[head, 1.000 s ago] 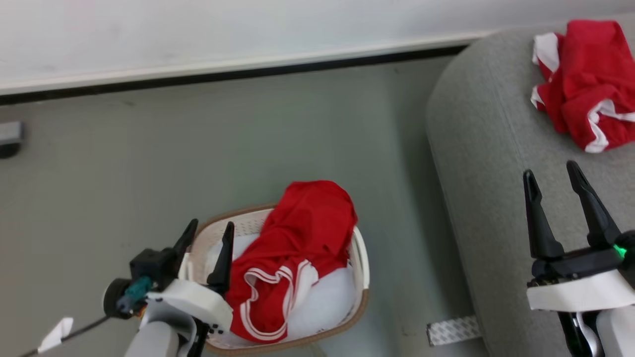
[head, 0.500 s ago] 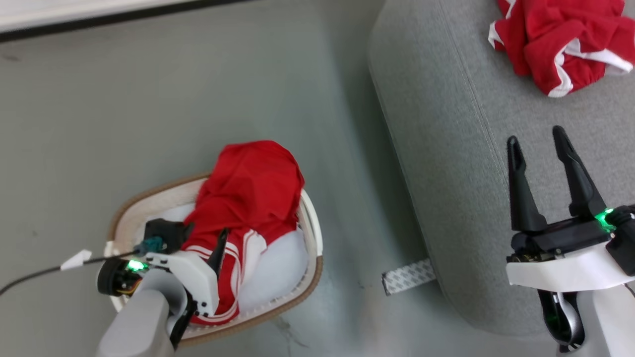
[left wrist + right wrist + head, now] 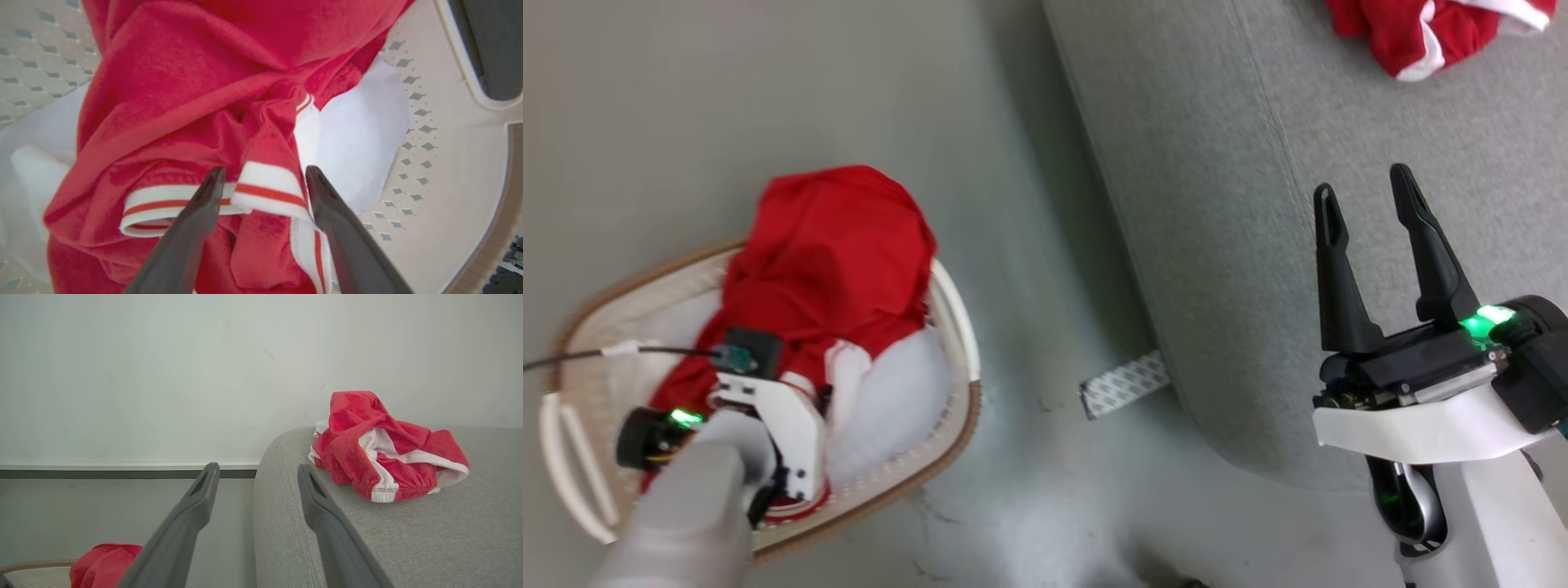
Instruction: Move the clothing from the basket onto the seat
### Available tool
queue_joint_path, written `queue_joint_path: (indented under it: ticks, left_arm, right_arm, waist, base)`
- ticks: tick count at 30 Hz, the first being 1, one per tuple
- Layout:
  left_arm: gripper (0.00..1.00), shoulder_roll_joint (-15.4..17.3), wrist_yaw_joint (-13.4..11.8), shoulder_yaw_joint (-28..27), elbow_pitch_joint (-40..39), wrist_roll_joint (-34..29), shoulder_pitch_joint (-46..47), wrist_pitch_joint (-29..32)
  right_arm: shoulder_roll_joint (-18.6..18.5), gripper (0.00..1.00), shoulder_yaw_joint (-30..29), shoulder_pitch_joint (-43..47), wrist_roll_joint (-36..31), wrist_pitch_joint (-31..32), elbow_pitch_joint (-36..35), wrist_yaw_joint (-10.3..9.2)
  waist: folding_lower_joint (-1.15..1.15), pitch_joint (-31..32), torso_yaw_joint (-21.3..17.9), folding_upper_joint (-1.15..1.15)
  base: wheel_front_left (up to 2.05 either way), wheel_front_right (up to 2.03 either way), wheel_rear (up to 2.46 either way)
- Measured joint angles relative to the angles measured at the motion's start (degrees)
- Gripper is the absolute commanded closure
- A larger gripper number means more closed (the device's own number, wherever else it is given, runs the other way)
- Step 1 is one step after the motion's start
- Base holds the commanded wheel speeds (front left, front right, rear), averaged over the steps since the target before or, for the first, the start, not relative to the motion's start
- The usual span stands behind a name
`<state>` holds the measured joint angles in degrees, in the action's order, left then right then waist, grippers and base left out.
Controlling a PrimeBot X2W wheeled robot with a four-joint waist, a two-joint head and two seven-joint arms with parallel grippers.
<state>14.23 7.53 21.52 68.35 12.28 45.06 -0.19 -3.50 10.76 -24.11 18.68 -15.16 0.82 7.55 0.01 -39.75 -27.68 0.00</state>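
Down in the basket (image 3: 953, 306), the left gripper (image 3: 264, 171) has its fingers spread on either side of a white-striped hem fold of the red garment (image 3: 833, 245) — not closed on it. That garment is heaped over a white liner (image 3: 894, 400). The right gripper (image 3: 1364, 184) hangs above the seat (image 3: 1217, 204), fingers apart and empty — a second garment (image 3: 384, 449) lies crumpled further along the seat.

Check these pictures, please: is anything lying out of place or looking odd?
A white patterned strip lies loose on the floor against the seat base, belonging to nothing nearby. The red garment spills over the basket rim.
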Motion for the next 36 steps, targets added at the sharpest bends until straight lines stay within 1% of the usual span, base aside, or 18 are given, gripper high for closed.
queue_joint_path:
  ticks: [4,6,9,13,14,15,16,17,18,19,20,27,31,34,36]
  left_arm:
    - [0.0,1.57,0.0,1.2,1.97,-0.18,1.91,2.31]
    - [0.0,1.49,-0.03,2.26,2.4,-0.36,2.25,3.15]
    - [0.0,1.49,-0.01,3.39,3.08,-0.69,3.59,4.77]
    - [0.0,1.67,0.0,5.0,4.03,-1.3,4.17,8.92]
    - [0.04,1.67,0.0,5.43,4.19,-1.42,4.17,9.79]
    - [0.14,1.63,0.0,6.02,4.23,-1.59,4.21,10.27]
    - [0.31,1.56,0.0,6.42,4.27,-1.6,4.22,10.44]
    - [0.55,1.51,-0.01,6.6,4.33,-1.57,4.22,10.54]
    - [0.77,1.51,-0.01,6.73,4.37,-1.45,4.26,10.55]
    - [0.93,1.51,-0.01,6.9,4.44,-1.33,4.27,10.55]
    - [1.0,1.51,-0.01,7.09,4.49,-1.05,4.27,10.54]
    - [1.0,1.86,-0.01,7.87,4.76,0.52,4.28,9.68]
    - [1.0,1.78,-0.01,7.89,4.81,3.03,3.02,8.66]
    - [1.0,1.46,-0.01,8.33,3.76,4.24,1.52,5.61]
    - [1.0,0.16,-0.01,8.82,2.27,6.0,1.08,3.03]
  right_arm:
    - [0.42,0.0,1.13,-0.53,1.25,0.01,-0.26,0.0]
    - [0.46,0.0,0.82,-0.49,2.24,0.01,-0.71,0.0]
    - [0.48,0.0,0.45,-0.26,2.94,0.0,-1.35,0.0]
    - [0.53,0.0,-0.02,0.64,3.27,0.01,-1.85,0.0]
    - [0.53,0.0,-0.19,0.76,3.36,0.0,-1.94,0.0]
    - [0.53,0.0,-0.31,0.85,3.48,0.01,-1.98,0.0]
    - [0.53,0.0,-0.37,0.85,3.49,0.0,-1.99,0.0]
    - [0.53,0.0,-0.43,0.87,3.49,0.01,-2.01,0.0]
    - [0.53,0.0,-0.53,0.93,3.5,0.0,-2.01,0.0]
    - [0.53,0.0,-0.55,0.94,3.58,0.01,-2.01,0.0]
    - [0.53,0.0,-0.53,0.94,3.68,0.0,-2.01,0.0]
    - [0.56,0.0,0.42,0.46,3.97,0.0,-1.45,0.0]
    - [0.57,0.0,1.68,0.03,4.36,0.01,-0.38,0.0]
    - [0.6,0.0,2.16,-0.46,4.49,0.01,0.31,0.0]
    - [0.62,0.0,1.55,-0.41,3.76,0.01,0.77,0.0]
  waist:
    - [0.0,-2.28,-2.29,0.0]
    - [0.0,-3.39,-3.05,0.0]
    - [0.0,-4.88,-3.48,0.0]
    - [0.0,-5.95,-3.51,0.0]
    - [0.0,-6.05,-3.49,0.0]
    - [0.0,-6.11,-3.47,0.0]
    - [0.0,-6.12,-3.46,0.0]
    - [0.0,-6.12,-3.43,0.0]
    - [-0.01,-6.15,-3.4,0.0]
    - [-0.01,-6.16,-3.38,0.0]
    - [-0.01,-6.16,-3.36,0.0]
    - [-0.01,-5.24,-3.56,0.0]
    - [0.0,-3.82,-3.95,0.0]
    - [0.0,-2.05,-4.23,0.0]
    - [-0.01,-0.51,-3.98,0.0]
  base:
    - [0.0,0.0,0.0]
    - [0.0,0.0,0.0]
    - [0.0,0.0,0.0]
    - [0.0,0.0,0.0]
    - [0.0,0.0,0.0]
    - [0.0,0.0,0.0]
    - [0.0,0.0,0.0]
    - [0.0,0.0,0.0]
    - [0.0,0.0,0.0]
    - [0.0,0.0,0.0]
    - [0.0,0.0,0.0]
    - [0.0,0.0,0.0]
    - [0.0,0.0,0.0]
    - [0.0,0.0,0.0]
    - [0.0,0.0,0.0]
